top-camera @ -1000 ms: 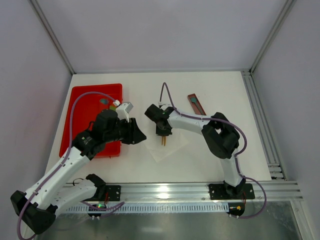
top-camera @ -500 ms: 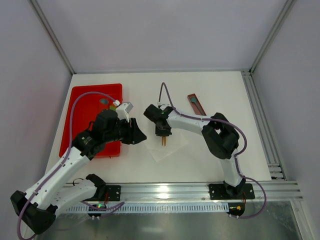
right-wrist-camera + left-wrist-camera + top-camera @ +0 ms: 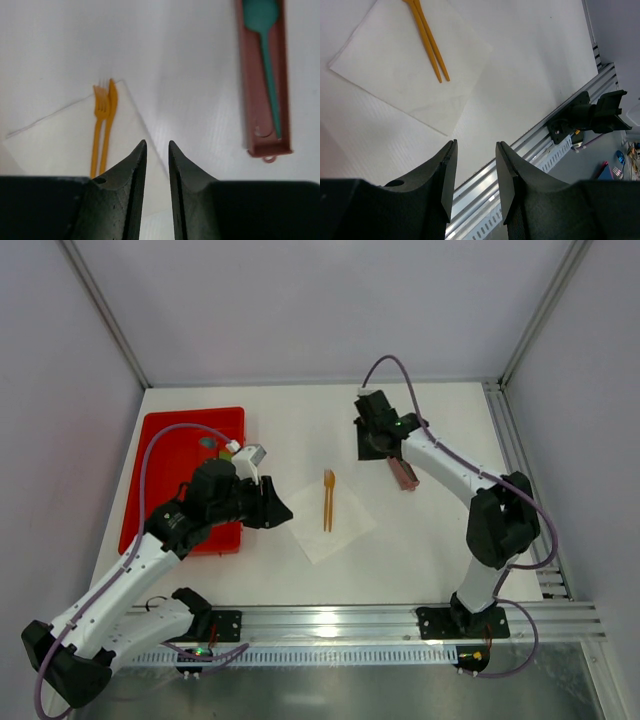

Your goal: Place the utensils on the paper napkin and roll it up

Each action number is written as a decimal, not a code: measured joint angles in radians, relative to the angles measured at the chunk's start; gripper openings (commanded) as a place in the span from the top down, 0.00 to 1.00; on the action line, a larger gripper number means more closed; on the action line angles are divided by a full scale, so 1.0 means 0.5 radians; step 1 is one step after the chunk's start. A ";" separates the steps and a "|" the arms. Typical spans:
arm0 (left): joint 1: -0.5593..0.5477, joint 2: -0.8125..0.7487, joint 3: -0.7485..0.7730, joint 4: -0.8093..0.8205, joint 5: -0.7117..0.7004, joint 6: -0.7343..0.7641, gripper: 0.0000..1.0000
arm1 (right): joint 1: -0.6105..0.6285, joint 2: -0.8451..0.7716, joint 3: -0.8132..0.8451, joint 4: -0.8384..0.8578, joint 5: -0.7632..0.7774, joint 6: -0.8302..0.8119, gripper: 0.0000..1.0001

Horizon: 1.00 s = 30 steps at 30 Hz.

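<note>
The utensils (image 3: 327,502) lie side by side on the paper napkin (image 3: 345,528) at the middle of the counter (image 3: 430,540). The left fingers (image 3: 445,170), part open and empty, hover at its 9 o'clock. The right fingers (image 3: 132,175), narrowly parted and empty, are at 1 o'clock. Rolling probably wants a low corner pinch, folded over both.

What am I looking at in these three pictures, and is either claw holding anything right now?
Two robot arms sit at the near edge of the table. The overhead picture shows both; the other two look out from each wrist past its own fingers. The left gripper and right gripper are both open and empty. Two orange utensils lie side by side on the white paper napkin. A brown case holding a green spoon lies farther right, and a red tray sits left.
</note>
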 measured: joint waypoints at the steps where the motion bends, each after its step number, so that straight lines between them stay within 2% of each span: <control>1: 0.000 0.001 -0.001 -0.002 -0.001 0.000 0.59 | -0.079 -0.007 0.000 0.027 -0.018 -0.071 0.74; 5: 0.000 0.001 -0.001 -0.009 -0.016 0.001 0.59 | -0.316 0.060 0.002 0.068 -0.023 -0.316 0.73; 19: 0.000 0.005 -0.001 -0.023 -0.098 0.005 0.59 | -0.605 0.493 0.137 0.116 -0.116 -0.744 0.71; 30: 0.000 0.061 -0.001 -0.021 -0.114 -0.004 0.59 | -0.646 0.583 0.195 0.228 -0.267 -0.861 0.71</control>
